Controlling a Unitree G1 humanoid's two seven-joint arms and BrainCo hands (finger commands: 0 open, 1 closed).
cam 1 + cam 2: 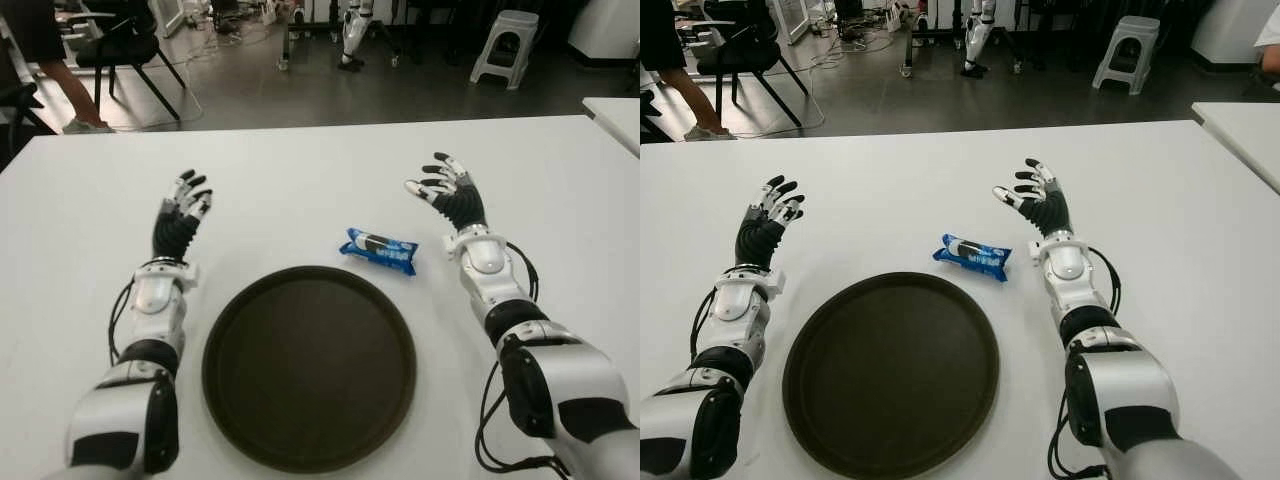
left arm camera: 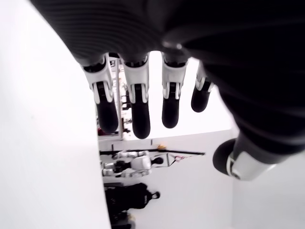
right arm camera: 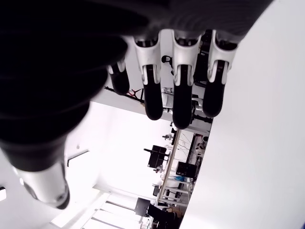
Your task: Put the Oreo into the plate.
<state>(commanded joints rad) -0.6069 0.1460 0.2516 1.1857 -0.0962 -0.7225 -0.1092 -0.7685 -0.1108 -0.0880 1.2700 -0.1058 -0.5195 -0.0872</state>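
A blue Oreo pack point(image 1: 379, 251) lies flat on the white table point(image 1: 300, 170), just beyond the far right rim of a round dark plate point(image 1: 309, 366). The plate holds nothing. My right hand point(image 1: 443, 189) hovers to the right of the pack and a little farther back, fingers spread and holding nothing; its wrist view shows straight fingers point(image 3: 181, 95) with only the room behind them. My left hand point(image 1: 186, 200) shows to the left of the plate, fingers point(image 2: 138, 105) extended and holding nothing.
The table's far edge runs behind both hands. Beyond it are a black chair point(image 1: 125, 45), a person's legs point(image 1: 65, 85), a grey stool point(image 1: 508, 45) and another robot's legs point(image 1: 352, 35). A second white table corner point(image 1: 615, 115) shows at the right.
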